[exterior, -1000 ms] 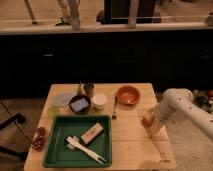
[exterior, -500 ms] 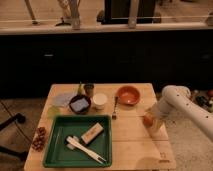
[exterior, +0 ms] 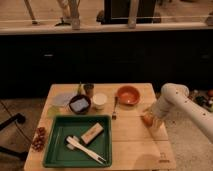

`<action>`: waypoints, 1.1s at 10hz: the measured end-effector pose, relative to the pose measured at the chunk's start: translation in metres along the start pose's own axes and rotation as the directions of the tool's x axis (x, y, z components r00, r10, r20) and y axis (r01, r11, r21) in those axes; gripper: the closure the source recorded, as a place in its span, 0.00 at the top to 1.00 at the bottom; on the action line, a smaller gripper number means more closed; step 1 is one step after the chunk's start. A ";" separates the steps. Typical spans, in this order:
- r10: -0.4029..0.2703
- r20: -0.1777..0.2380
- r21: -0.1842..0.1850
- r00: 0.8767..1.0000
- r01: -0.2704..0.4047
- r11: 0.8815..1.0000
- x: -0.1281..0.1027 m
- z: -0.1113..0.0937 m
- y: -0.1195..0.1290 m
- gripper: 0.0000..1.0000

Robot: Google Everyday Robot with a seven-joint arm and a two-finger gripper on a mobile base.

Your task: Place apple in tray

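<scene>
At the table's (exterior: 135,147) three o'clock edge the gripper (exterior: 151,116) is at the apple (exterior: 146,120), likely to lift it; its grip I cannot tell. The tray (exterior: 60,131) lies at eight o'clock.

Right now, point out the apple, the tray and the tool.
apple (exterior: 145,120), camera view, orange side.
tray (exterior: 61,128), camera view, bare back-left floor.
tool (exterior: 151,116), camera view, tip by the apple, table (exterior: 134,146) right side.

The end effector (exterior: 151,115) of the white arm (exterior: 173,97) sits at the yellow-orange apple (exterior: 146,120), over the right of the pale wooden bench (exterior: 135,148). The tray (exterior: 59,129) is dark green with a tan block (exterior: 92,133) inside, the bowl (exterior: 127,95) orange, the cup (exterior: 100,101) white and the grapes (exterior: 38,139) dark red
</scene>
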 end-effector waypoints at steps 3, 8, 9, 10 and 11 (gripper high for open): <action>-0.025 0.005 -0.008 1.000 0.025 1.000 0.001 0.001 -0.002 0.69; -0.036 0.025 -0.004 0.999 0.036 0.999 0.006 -0.003 0.000 0.18; -0.042 0.032 -0.005 0.999 0.042 0.999 0.005 -0.004 0.000 0.08; -0.044 0.045 -0.003 0.998 0.045 0.999 0.004 -0.005 0.000 0.01; -0.044 0.054 -0.003 0.998 0.044 0.999 0.004 -0.004 0.001 0.00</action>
